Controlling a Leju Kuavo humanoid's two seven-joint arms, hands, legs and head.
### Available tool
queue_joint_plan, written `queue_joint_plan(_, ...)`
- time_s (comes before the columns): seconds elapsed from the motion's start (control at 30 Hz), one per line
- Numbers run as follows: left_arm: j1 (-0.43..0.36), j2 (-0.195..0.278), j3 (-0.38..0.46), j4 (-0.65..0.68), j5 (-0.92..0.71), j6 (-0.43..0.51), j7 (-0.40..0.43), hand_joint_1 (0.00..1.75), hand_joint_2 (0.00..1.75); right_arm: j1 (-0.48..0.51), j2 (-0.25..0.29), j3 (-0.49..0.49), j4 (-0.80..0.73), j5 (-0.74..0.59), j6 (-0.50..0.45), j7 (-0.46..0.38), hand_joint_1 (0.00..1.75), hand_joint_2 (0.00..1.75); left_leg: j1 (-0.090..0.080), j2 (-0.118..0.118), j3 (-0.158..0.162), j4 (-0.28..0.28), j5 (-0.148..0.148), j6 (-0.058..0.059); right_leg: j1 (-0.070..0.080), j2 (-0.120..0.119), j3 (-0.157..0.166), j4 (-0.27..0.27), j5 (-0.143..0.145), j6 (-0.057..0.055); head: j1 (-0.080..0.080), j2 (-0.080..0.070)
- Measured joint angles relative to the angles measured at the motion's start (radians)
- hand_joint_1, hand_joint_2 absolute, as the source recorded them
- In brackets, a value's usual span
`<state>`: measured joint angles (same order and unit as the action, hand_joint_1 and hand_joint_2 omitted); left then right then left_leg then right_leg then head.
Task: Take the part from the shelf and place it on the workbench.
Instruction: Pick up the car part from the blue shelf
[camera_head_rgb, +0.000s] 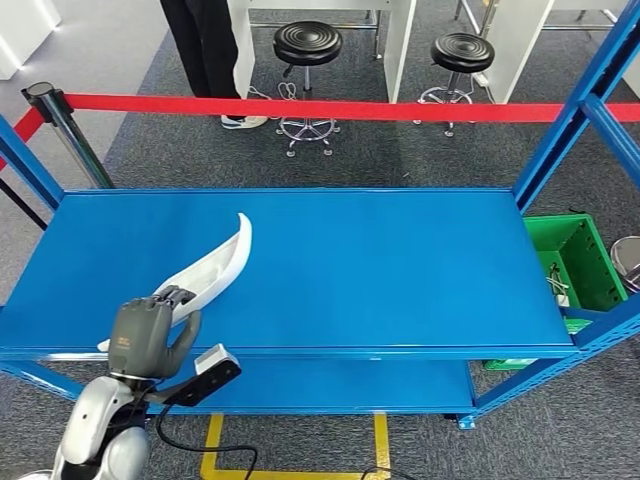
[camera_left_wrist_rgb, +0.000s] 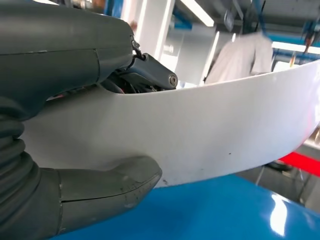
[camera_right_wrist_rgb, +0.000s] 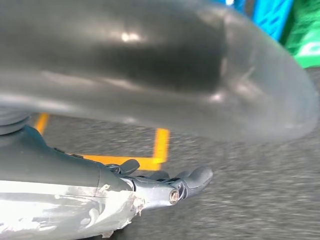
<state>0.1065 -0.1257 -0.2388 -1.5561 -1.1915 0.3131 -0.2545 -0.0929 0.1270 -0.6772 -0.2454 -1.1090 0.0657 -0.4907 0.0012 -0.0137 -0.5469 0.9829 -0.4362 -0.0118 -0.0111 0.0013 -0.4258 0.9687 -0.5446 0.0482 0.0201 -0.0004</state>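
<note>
We see the long, curved white plastic part (camera_head_rgb: 215, 262) held up above the blue metal shelf (camera_head_rgb: 362, 260), toward its front-left corner — one pointed end rises toward the shelf's middle, the other reaches the front edge. The left hand (camera_head_rgb: 147, 335) grips that near end: in the left wrist view the thick grey thumb (camera_left_wrist_rgb: 113, 182) presses one side of the part (camera_left_wrist_rgb: 211, 135) and the darker fingers (camera_left_wrist_rgb: 151, 72) wrap the other side. The right hand (camera_right_wrist_rgb: 181, 185) hangs over grey carpet with yellow floor tape (camera_right_wrist_rgb: 160, 147) — fingers extended, nothing in them, thumb blurred. Behind the shelf we note a red barrier strip (camera_head_rgb: 340, 108), two black round stools (camera_head_rgb: 307, 45) and a person's dark legs (camera_head_rgb: 200, 45). A green plastic crate (camera_head_rgb: 577, 260) sits beyond the shelf's right end.
</note>
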Motion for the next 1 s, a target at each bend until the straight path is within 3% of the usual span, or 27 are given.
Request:
queue_joint_plan(0.17,0.088,-0.009,-0.058,-0.066,-0.060,0.102,0.043,1.75,1.75,-0.020,0.000,-0.016,-0.009,0.000,-0.001,-0.118,0.00,0.00,-0.007,0.000,0.000,0.003,-0.005,0.008,-0.008,0.000,0.001,-0.001,-0.003,0.005,0.000,0.000)
queue_joint_plan(0.27,0.120,-0.012,-0.080,-0.075,-0.078,0.152,0.064,1.75,1.75,-0.038,0.000,-0.019,-0.024,0.000,-0.057,-0.168,0.00,0.00,-0.012,0.000,0.000,0.006,-0.009,0.016,-0.012,0.000,0.003,-0.005,-0.002,0.013,0.000,0.000)
queue_joint_plan(0.37,0.141,-0.020,-0.093,-0.079,-0.093,0.196,0.070,1.75,1.75,-0.050,-0.002,-0.019,-0.045,-0.001,-0.067,-0.200,0.00,0.00,-0.005,0.001,0.003,-0.005,-0.001,0.027,-0.011,0.000,0.000,0.013,-0.018,0.023,0.001,0.000)
queue_joint_plan(0.4,0.146,-0.021,-0.097,-0.080,-0.096,0.208,0.071,1.75,1.75,-0.052,-0.003,-0.020,-0.052,-0.001,-0.048,-0.204,0.00,0.00,-0.001,0.002,0.004,-0.010,0.000,0.030,-0.010,0.000,-0.018,0.053,-0.041,0.026,0.003,0.000)
queue_joint_plan(0.47,0.157,-0.022,-0.103,-0.080,-0.098,0.226,0.072,1.75,1.75,-0.053,-0.004,-0.021,-0.064,-0.001,-0.010,-0.207,0.00,0.00,0.002,0.002,0.005,-0.011,0.000,0.032,-0.010,0.000,-0.090,0.188,-0.100,0.029,0.006,0.000)
queue_joint_plan(0.5,0.164,-0.022,-0.104,-0.080,-0.098,0.232,0.072,1.75,1.75,-0.051,-0.004,-0.021,-0.070,-0.001,0.004,-0.207,0.00,0.00,0.002,0.002,0.005,-0.011,0.000,0.033,-0.011,0.000,-0.130,0.257,-0.119,0.032,0.007,0.000)
queue_joint_plan(0.53,0.171,-0.022,-0.105,-0.080,-0.098,0.237,0.072,1.75,1.75,-0.049,-0.004,-0.021,-0.077,-0.001,0.016,-0.207,0.00,0.00,0.004,0.001,0.006,-0.011,-0.001,0.032,-0.012,0.000,-0.160,0.298,-0.117,0.034,0.007,0.000)
queue_joint_plan(0.57,0.177,-0.022,-0.105,-0.080,-0.098,0.242,0.072,1.75,1.75,-0.046,-0.004,-0.022,-0.084,-0.001,0.027,-0.208,0.00,0.00,0.006,0.000,0.007,-0.010,-0.002,0.030,-0.013,0.000,-0.175,0.303,-0.094,0.037,0.007,0.000)
queue_joint_plan(0.6,0.182,-0.022,-0.106,-0.079,-0.097,0.246,0.072,1.75,1.75,-0.044,-0.004,-0.022,-0.091,-0.001,0.035,-0.208,0.00,0.00,0.009,-0.001,0.009,-0.008,-0.005,0.026,-0.015,0.000,-0.169,0.264,-0.051,0.040,0.007,0.000)
queue_joint_plan(0.63,0.186,-0.022,-0.106,-0.079,-0.096,0.250,0.072,1.75,1.75,-0.043,-0.004,-0.022,-0.097,-0.001,0.041,-0.208,0.00,0.00,0.014,-0.002,0.011,-0.004,-0.008,0.020,-0.018,-0.001,-0.150,0.199,-0.002,0.045,0.007,0.000)
queue_joint_plan(0.7,0.193,-0.021,-0.107,-0.079,-0.091,0.262,0.072,1.75,1.75,-0.042,0.000,-0.022,-0.105,-0.001,0.049,-0.207,0.00,0.00,0.017,-0.004,0.010,0.007,-0.015,0.003,-0.018,0.000,-0.107,0.095,0.053,0.050,0.011,0.000)
queue_joint_plan(0.77,0.199,-0.021,-0.109,-0.079,-0.084,0.275,0.069,1.75,1.75,-0.039,0.003,-0.021,-0.109,-0.002,0.051,-0.207,0.00,0.00,0.014,-0.005,0.005,0.015,-0.013,-0.012,-0.015,0.004,-0.098,0.075,0.053,0.037,0.012,0.000)
queue_joint_plan(0.87,0.205,-0.019,-0.111,-0.079,-0.074,0.285,0.066,1.75,1.75,-0.035,0.003,-0.021,-0.112,-0.017,0.051,-0.207,0.00,0.00,0.016,-0.002,-0.005,0.027,-0.023,-0.027,-0.013,0.005,-0.115,0.078,0.059,0.003,0.007,0.000)
queue_joint_plan(0.93,0.206,-0.018,-0.112,-0.078,-0.070,0.289,0.065,1.75,1.75,-0.033,0.003,-0.021,-0.116,-0.026,0.051,-0.207,0.00,0.00,0.016,0.002,-0.038,0.098,-0.082,-0.033,-0.013,0.005,-0.127,0.076,0.069,-0.017,0.003,0.000)
queue_joint_plan(1.0,0.206,-0.017,-0.113,-0.076,-0.066,0.293,0.063,1.75,1.75,-0.030,0.003,-0.021,-0.118,-0.029,0.048,-0.207,0.00,0.00,0.015,0.003,-0.093,0.230,-0.153,-0.034,-0.008,0.006,-0.144,0.076,0.079,-0.028,0.000,0.000)
